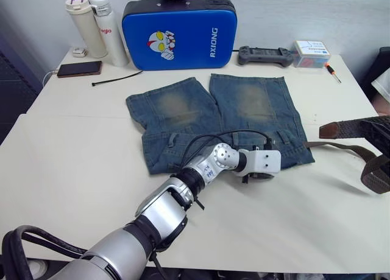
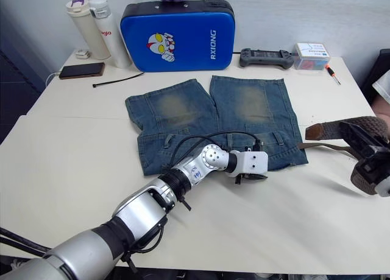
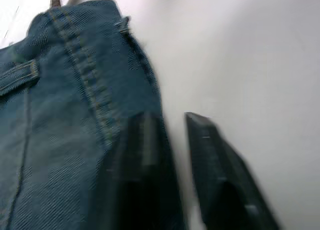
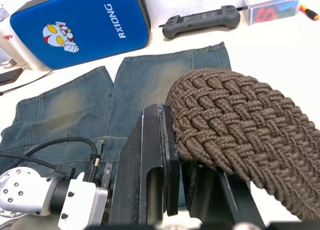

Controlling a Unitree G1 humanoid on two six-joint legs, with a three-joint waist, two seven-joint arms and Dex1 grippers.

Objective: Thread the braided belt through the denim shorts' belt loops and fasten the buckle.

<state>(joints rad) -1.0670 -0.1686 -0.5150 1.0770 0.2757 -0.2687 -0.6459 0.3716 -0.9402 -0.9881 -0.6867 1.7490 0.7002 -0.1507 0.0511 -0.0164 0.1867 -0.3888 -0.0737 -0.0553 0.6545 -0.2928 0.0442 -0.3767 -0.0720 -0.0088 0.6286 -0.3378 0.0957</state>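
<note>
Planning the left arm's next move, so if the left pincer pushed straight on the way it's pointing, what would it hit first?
Probably the waistband edge of the denim shorts: the left pincer is open, one finger already over the denim, the other over bare table. Depth is unclear.

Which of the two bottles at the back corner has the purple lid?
The cream bottle on the outside, farther from the blue case. The white bottle next to it has a plain pale cap and red lettering.

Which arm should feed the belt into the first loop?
Right: its pincer is shut on the belt. The left pincer, open, sits at the shorts waistband, better placed to steady it.
</note>
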